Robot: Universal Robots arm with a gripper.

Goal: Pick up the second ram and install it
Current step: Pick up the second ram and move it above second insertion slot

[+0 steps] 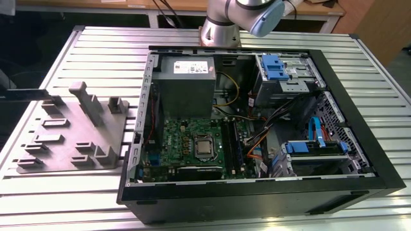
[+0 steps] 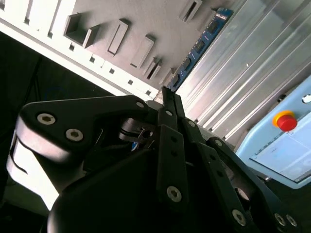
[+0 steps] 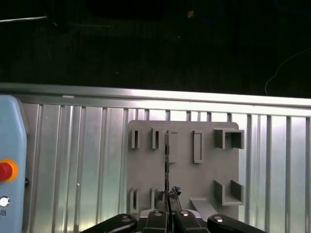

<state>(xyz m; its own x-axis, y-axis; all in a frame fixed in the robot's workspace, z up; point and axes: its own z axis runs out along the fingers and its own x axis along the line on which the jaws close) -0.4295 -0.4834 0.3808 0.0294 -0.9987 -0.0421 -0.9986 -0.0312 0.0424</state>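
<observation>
In both wrist views my gripper (image 2: 166,94) (image 3: 168,209) is shut on the second ram (image 2: 199,46), a thin stick with a bluish-green board and dark chips. The stick reaches out from the fingertips and shows edge-on as a thin dark line (image 3: 167,165) in the first wrist view. I hang well above the grey moulded holder tray (image 3: 146,170) (image 2: 146,19), which lies on the slatted table. In the exterior view the tray (image 1: 64,139) sits on that view's left of the open computer case (image 1: 257,120), where the green motherboard (image 1: 186,142) has long black slots (image 1: 232,144).
A grey power-supply box (image 1: 186,82), blue-tabbed drive bays (image 1: 279,70) and loose cables (image 1: 270,130) fill the case. The arm's base (image 1: 222,29) stands behind it. A light blue pendant with a red button (image 3: 6,171) (image 2: 285,121) lies beside the tray. Beyond the table edge (image 3: 155,92) is dark floor.
</observation>
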